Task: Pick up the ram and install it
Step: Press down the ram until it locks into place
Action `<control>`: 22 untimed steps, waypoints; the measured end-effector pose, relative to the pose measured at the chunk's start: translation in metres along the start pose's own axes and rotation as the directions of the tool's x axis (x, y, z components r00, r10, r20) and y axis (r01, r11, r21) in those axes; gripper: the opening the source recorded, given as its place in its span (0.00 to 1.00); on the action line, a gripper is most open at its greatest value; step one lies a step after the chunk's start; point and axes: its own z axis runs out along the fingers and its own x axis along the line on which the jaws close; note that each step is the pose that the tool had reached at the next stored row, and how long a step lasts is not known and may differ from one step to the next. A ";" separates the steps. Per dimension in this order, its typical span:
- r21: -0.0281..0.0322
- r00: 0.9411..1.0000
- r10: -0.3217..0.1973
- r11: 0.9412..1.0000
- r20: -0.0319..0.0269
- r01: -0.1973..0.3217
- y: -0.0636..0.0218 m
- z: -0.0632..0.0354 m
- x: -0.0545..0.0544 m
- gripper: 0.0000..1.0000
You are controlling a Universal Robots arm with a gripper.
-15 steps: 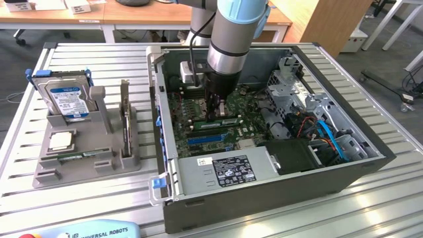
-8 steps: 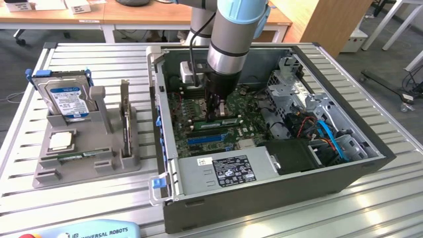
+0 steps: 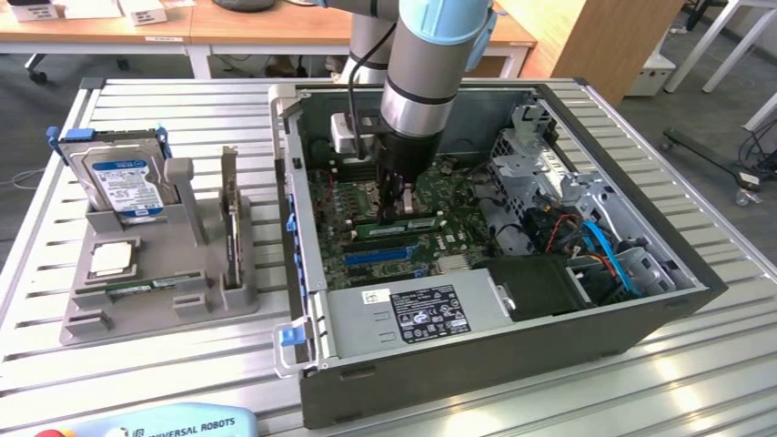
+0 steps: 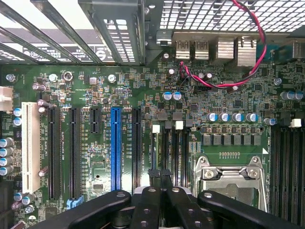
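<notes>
**Pincer shut over the memory slots, ram directly beneath**

Pincer [image 3: 401,202] is down inside the computer case [image 3: 680,300], jaws closed together. In the wrist view the pincer [image 4: 159,172] has its two dark fingertips meeting with nothing visible between them, so I judge it is not carrying anything.

Key relation: in the exterior view the ram [image 3: 413,223] lies on the motherboard [image 3: 364,196] just at 6 o'clock of the fingertips, close under them. Its long axis runs roughly 9 to 3 o'clock, across the line of the arm. I read it as sitting in a slot rather than lying loose. I cannot tell whether the tips touch it.

A second stick [image 3: 228,218] sits low in the grey fixture [image 3: 182,305], well apart at 9 o'clock of the pincer and outside the case, with its long axis running roughly 9 to 3.

Hard to make out:
- From the wrist, the memory slots [image 4: 174,152] run under the fingertips, and the fingers hide the part beneath them.
- I cannot read whether the slot latches are shut or whether the ram is fully seated.
- The fixture hides the second stick's lower edge.
</notes>
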 end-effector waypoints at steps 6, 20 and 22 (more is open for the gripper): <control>0.001 1.000 0.000 1.000 0.002 0.000 -0.0001 -0.0023 0.000 0.10; 0.000 1.000 0.000 1.000 0.000 0.000 0.0012 -0.0286 -0.001 0.10; 0.000 1.000 0.000 1.000 0.000 0.000 0.0013 -0.0305 -0.001 0.10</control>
